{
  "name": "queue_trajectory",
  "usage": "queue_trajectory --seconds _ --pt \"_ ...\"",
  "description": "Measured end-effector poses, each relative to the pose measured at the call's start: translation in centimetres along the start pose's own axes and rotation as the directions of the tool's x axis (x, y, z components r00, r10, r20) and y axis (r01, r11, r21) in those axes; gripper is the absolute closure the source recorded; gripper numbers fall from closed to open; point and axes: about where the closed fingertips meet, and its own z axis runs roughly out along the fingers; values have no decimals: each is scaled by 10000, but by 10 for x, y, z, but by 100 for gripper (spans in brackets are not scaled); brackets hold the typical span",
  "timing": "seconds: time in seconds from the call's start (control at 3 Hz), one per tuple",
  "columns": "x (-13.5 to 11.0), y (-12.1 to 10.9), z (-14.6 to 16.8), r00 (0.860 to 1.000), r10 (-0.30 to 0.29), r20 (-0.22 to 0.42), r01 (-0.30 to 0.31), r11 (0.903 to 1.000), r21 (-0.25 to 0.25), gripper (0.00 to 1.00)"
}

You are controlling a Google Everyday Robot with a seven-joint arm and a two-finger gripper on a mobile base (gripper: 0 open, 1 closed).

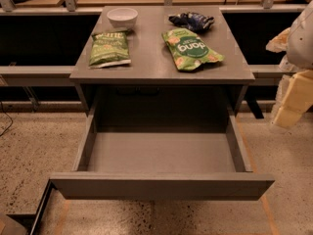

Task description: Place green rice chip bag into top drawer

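The green rice chip bag (191,49) lies flat on the right half of the grey table top, bright green with large white lettering. The top drawer (161,186) is pulled wide open below the table top; its grey inside shows nothing in it. My gripper (292,102) hangs at the right edge of the view, beside the table's right side, well above the height of the table top. It is to the right of the bag and apart from it, holding nothing that I can see.
A duller olive-green bag (110,48) lies on the left of the table (156,70). A white bowl (122,16) stands at the back left. A dark blue shiny bag (191,20) lies at the back right. Speckled floor surrounds the drawer.
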Motion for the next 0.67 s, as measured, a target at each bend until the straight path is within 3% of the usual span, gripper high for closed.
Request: queue_trajectory --seconds 0.33,0.67 --pt "0 0 0 10000 -2 5 2 10000 4 0" --pt "-11 -9 1 9984 -230 521 218 9995 230 0"
